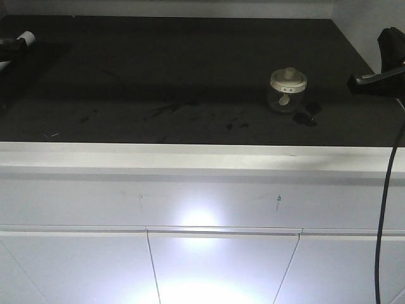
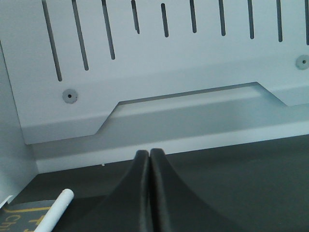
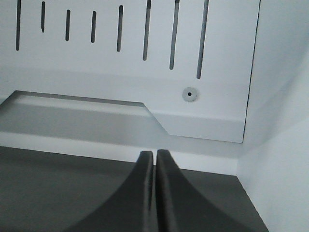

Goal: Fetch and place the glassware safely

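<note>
Glass jar [image 1: 288, 95] with its cream lid [image 1: 288, 78] stands upright on the dark worktop [image 1: 190, 63], right of centre, and neither arm touches it. From that I judge the task to be at its start: the fetch has not begun, and the reach to the jar is the step in hand.

The right arm [image 1: 391, 50] shows at the right edge of the front view, near the jar but apart from it, so it seems the one placed to take it. The right gripper [image 3: 155, 155] has its fingers together with only a thin slit between them and holds nothing. It sits well above the worktop and points at the slotted back panel [image 3: 96, 72], not at the jar, which its camera does not show. The left gripper [image 2: 149, 153] is likewise pressed together and empty, facing a like panel, with a white rod [image 2: 54, 211] lying just beside it on a mat [image 2: 21, 215].

The next move, as I judge it, calls for the right gripper to spread its fingers wide, turn towards the jar and come in level at the glass body beneath the lid, since the lid may only rest there and lift off. Smooth glass asks for a firm but gentle squeeze. Dark specks [image 1: 309, 115] lie just beside the jar, on the approach side.
</note>
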Available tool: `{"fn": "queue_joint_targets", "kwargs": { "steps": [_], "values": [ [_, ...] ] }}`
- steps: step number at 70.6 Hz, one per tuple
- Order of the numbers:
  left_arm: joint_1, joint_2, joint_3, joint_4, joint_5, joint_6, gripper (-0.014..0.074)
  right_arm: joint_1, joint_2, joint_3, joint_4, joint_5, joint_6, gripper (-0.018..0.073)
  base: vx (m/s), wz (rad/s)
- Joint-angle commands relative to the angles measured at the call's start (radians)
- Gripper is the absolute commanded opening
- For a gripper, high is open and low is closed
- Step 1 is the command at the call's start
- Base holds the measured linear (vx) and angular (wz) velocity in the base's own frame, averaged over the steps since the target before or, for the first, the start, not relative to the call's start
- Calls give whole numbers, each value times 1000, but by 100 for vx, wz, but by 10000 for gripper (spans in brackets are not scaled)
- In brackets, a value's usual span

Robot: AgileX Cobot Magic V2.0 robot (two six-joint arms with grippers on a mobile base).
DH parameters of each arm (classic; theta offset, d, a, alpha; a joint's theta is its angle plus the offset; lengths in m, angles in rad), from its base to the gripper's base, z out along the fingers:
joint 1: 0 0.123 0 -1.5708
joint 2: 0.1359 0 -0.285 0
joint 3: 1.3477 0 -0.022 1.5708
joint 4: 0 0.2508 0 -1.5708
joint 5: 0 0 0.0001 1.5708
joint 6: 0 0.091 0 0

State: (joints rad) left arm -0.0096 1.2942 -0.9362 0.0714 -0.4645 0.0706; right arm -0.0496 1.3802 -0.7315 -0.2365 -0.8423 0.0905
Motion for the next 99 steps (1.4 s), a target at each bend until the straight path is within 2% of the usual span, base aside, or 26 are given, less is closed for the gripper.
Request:
{"fn": "queue_joint_targets", "kwargs": {
  "steps": [1, 15, 25, 38, 59, 71, 85, 99],
  "values": [
    [-6, -71, -31, -11, -7, -11, -7, -5, -59, -27, -10, -32, 14, -1, 0, 0],
    [-6, -157, -31, -11, 136, -11, -7, -5, -136, -27, -67, 118, 53, -1, 0, 0],
    [-6, -209, -29, -12, 217, -11, -7, -5, -192, -24, -132, 213, 156, -1, 0, 0],
    [-6, -317, 57, -12, 215, -11, -7, -5, -267, 52, -236, 226, 290, -1, 0, 0],
    [-6, -562, 333, -13, 236, -11, -7, -5, -419, 232, -259, 282, 296, -1, 0, 0],
    [-6, -720, 484, -13, 302, -11, -7, -5, -468, 308, -274, 280, 296, -1, 0, 0],
    [-6, -885, 650, -13, 351, -11, -7, -4, -468, 394, -303, 212, 297, -1, 0, 0],
    [-6, -974, 714, -13, 352, -11, -7, -4, -468, 403, -310, 202, 297, -1, 0, 0]
  ]
}}
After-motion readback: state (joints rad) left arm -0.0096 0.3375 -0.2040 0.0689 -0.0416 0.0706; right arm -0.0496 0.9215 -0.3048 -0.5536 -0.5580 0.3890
